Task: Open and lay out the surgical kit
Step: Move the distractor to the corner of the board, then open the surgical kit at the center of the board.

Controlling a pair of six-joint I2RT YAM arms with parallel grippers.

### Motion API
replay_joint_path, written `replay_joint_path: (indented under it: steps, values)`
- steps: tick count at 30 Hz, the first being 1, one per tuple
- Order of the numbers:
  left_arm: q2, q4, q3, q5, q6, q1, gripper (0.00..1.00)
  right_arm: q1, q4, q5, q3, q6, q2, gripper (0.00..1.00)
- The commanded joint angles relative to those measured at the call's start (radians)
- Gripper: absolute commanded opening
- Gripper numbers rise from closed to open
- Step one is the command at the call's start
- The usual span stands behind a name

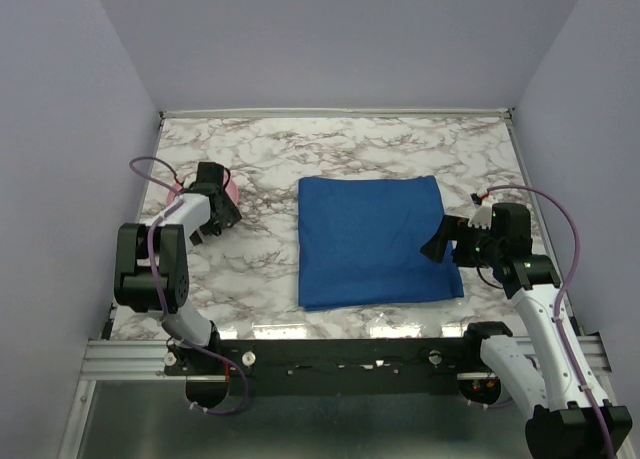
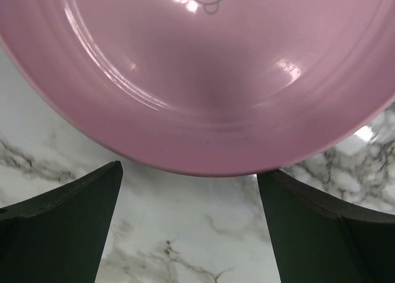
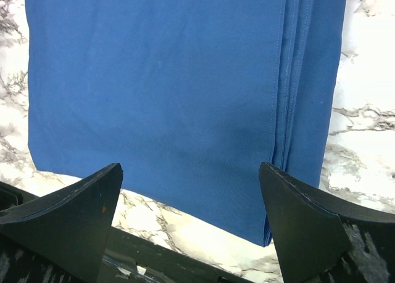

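The royal-blue cloth wrap [image 1: 375, 241] lies folded flat in the middle of the marble table, and it fills the right wrist view [image 3: 166, 86] with layered folded edges on its right side. My right gripper [image 1: 441, 243] is open and empty, right at the wrap's right edge. My left gripper [image 1: 228, 217] is open and empty at the left of the table, its fingers [image 2: 68, 227] just short of a pink plate [image 2: 203, 73].
The pink plate [image 1: 228, 189] sits at the left, mostly hidden under the left wrist. A black frame rail [image 1: 340, 357] runs along the table's near edge. Lilac walls close in the table on three sides.
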Motion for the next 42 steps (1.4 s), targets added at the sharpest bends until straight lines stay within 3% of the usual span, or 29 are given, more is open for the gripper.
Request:
replay_joint_path:
  steps: [1, 12, 15, 21, 24, 28, 30, 32, 33, 37, 42]
  values:
    - [0.154, 0.088, 0.213, -0.068, 0.146, 0.048, 0.99, 0.008, 0.018, -0.011, -0.013, -0.013, -0.015, 1.00]
    - [0.613, 0.027, 0.847, -0.012, 0.318, 0.059, 0.99, 0.007, -0.013, -0.012, 0.011, -0.010, -0.002, 1.00]
    - [0.584, 0.040, 0.845, 0.005, 0.322, 0.044, 0.99, 0.007, -0.025, 0.003, 0.016, -0.004, -0.007, 1.00]
    - [0.311, 0.047, 0.655, -0.056, 0.329, -0.057, 0.99, 0.007, -0.054, 0.091, 0.022, 0.037, 0.005, 1.00]
    - [0.159, 0.030, 0.543, -0.064, 0.312, -0.153, 0.99, 0.007, -0.085, 0.169, 0.036, 0.071, 0.031, 1.00]
    - [-0.005, 0.025, 0.419, -0.081, 0.296, -0.365, 0.99, 0.005, -0.117, 0.229, 0.064, 0.091, 0.042, 1.00]
    - [-0.081, -0.007, 0.368, -0.105, 0.241, -0.626, 0.99, 0.004, -0.151, 0.291, 0.102, 0.120, 0.019, 1.00]
    - [-0.089, -0.009, 0.368, -0.136, 0.217, -0.724, 0.99, 0.004, -0.178, 0.354, 0.152, 0.126, -0.011, 1.00]
    - [-0.086, -0.009, 0.376, -0.150, 0.198, -0.828, 0.99, 0.004, -0.187, 0.382, 0.180, 0.128, -0.021, 1.00]
    - [-0.033, 0.027, 0.422, -0.205, 0.186, -1.018, 0.99, 0.005, -0.232, 0.457, 0.301, 0.145, -0.082, 1.00]
    - [0.123, 0.044, 0.558, -0.217, 0.190, -1.166, 0.99, 0.004, -0.263, 0.505, 0.465, 0.172, -0.160, 1.00]
